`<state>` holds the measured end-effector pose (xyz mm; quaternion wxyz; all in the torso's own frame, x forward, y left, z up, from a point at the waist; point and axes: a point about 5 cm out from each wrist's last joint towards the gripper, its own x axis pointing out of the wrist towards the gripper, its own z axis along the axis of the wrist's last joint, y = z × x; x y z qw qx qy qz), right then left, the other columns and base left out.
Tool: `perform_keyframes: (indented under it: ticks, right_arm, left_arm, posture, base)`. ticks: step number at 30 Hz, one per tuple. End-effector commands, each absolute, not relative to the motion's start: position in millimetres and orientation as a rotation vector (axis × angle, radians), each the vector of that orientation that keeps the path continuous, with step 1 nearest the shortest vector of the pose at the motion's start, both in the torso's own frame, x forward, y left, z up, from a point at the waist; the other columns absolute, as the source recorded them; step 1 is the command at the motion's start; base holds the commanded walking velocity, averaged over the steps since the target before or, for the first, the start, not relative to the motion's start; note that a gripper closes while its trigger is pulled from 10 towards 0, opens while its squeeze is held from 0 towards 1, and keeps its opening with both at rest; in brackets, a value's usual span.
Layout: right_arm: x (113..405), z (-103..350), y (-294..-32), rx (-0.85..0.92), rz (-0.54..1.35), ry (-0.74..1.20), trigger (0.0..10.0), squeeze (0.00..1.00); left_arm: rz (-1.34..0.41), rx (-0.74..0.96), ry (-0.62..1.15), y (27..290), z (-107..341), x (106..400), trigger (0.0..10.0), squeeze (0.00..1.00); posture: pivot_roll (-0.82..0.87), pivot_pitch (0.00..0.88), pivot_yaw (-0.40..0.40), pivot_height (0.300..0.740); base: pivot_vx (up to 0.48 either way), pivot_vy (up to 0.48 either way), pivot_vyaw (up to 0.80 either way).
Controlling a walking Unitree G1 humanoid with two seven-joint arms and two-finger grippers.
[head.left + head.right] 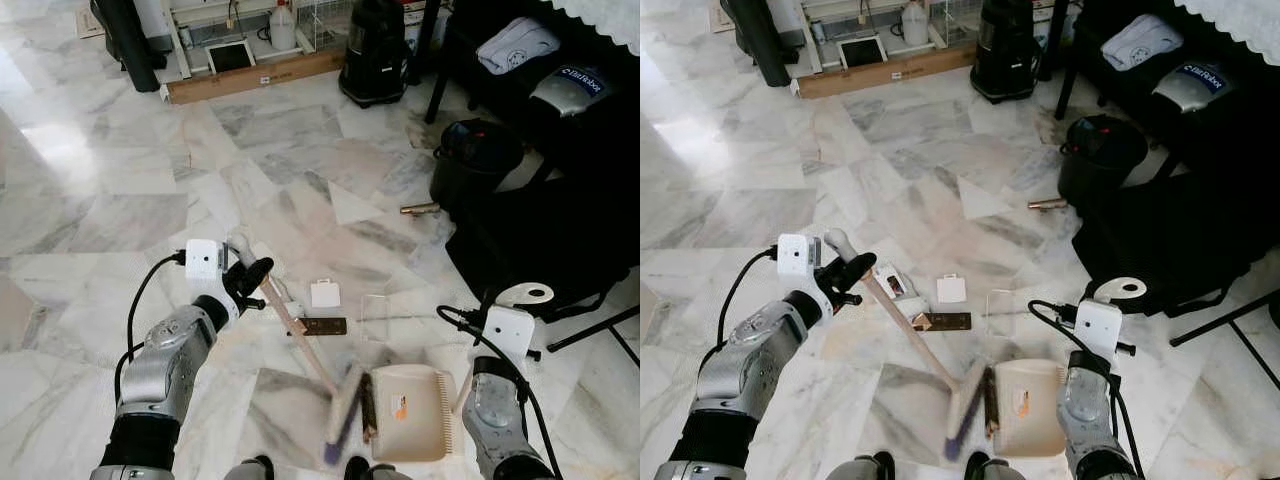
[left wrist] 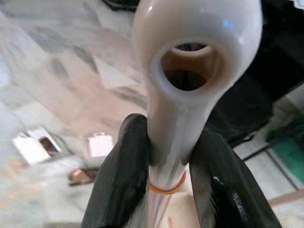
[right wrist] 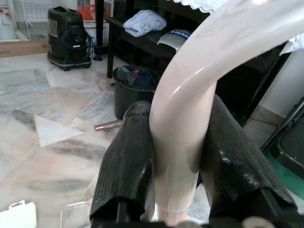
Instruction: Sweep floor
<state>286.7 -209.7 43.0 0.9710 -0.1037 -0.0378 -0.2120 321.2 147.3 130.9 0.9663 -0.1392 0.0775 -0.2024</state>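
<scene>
Your left gripper (image 2: 164, 166) was clamped on the cream handle of the broom (image 1: 300, 335), near its looped end, with the stick slanting down to the brush head (image 1: 343, 415) on the marble floor (image 1: 120, 180) right beside the cream dustpan (image 1: 412, 410). Your right gripper (image 3: 175, 161) was closed around the dustpan's curved handle (image 3: 190, 95), holding the pan flat on the floor at your feet. Ahead of the brush you had litter: a white tag (image 1: 324, 293), a brown wrapper (image 1: 325, 326) and a clear plastic piece (image 1: 374, 316), with a black bin (image 1: 475, 160) farther off.
</scene>
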Motion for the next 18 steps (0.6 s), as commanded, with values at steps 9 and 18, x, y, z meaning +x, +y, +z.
perform_keyframes:
  ticks: [9, 18]
  right_arm:
    - [277, 26, -210, -0.224, -0.425, 0.022, 10.0, 0.00]
    - [278, 27, -211, -0.224, -0.424, 0.024, 10.0, 0.00]
  left_arm:
    - [-0.490, -0.514, 0.116, 133, 159, 322, 10.0, 0.00]
    - [-0.315, -0.358, -0.042, 164, 176, 328, 10.0, 0.00]
  posture:
    - [0.28, 0.184, -0.007, 0.740]
    - [0.29, 0.183, -0.012, 0.740]
  base:
    - [0.000, 0.000, 0.00]
    - [0.000, 0.000, 0.00]
